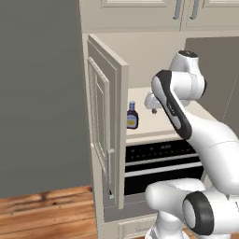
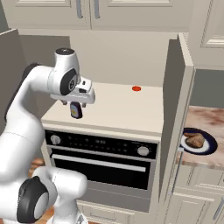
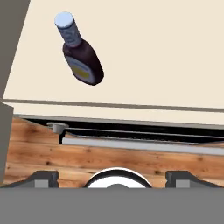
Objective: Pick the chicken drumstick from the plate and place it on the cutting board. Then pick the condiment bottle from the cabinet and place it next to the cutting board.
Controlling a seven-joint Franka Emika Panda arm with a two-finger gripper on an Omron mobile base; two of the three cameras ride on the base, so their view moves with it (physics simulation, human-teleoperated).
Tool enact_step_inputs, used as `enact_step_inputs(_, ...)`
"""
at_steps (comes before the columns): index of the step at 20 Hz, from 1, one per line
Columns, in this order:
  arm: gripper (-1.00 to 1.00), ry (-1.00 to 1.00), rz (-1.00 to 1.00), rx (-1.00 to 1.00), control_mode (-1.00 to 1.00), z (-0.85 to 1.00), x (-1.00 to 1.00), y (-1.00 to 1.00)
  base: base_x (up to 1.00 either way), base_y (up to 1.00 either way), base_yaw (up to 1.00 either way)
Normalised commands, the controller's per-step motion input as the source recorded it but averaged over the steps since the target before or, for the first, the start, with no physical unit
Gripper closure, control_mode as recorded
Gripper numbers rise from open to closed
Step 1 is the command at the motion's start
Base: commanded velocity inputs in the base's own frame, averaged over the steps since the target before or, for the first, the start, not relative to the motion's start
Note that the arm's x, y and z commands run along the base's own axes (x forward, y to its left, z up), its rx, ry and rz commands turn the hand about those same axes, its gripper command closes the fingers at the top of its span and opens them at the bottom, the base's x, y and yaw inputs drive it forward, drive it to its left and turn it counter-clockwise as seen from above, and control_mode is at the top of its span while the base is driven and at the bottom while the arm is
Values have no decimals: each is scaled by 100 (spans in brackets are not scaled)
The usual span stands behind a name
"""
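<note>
The condiment bottle (image 1: pixel 132 116) (image 2: pixel 76 110) (image 3: pixel 81 57), dark brown with a yellow label and a pale cap, stands upright on the cream shelf of the cabinet (image 1: pixel 156 123), near its front edge. My gripper (image 1: pixel 153 108) (image 2: pixel 75 103) (image 3: pixel 112 177) hovers just above and to the right of the bottle, pointing down, jaws open wide with nothing between them. In the hand view the bottle lies up and to the left of the fingertips (image 3: pixel 43 177). On the counter to the right sits the plate (image 2: pixel 211 148) with the golden-brown chicken drumstick (image 2: pixel 195 140) on it. The cutting board is out of view.
The cabinet's panelled door (image 1: pixel 105 126) (image 2: pixel 173 122) stands open between the shelf and the marbled countertop (image 2: pixel 210 117). A small red disc (image 2: pixel 136 89) lies at the back of the shelf. Below the shelf is a black oven (image 2: pixel 100 153) with a grey bar handle (image 3: pixel 140 144).
</note>
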Motion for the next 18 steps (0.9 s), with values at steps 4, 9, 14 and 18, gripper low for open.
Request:
enact_step_inputs(4, -100, -11, 0, 0, -100, 0, -40, -5, 0, 0, 0)
enact_step_inputs(9, -100, -12, 0, 0, -100, 0, -39, -5, 0, 0, 0)
enact_step_inputs(14, -100, -12, 0, 0, -100, 0, -38, -6, 0, 0, 0)
enact_step_inputs(18, -100, -13, 0, 0, -100, 1, -43, -2, 0, 0, 0)
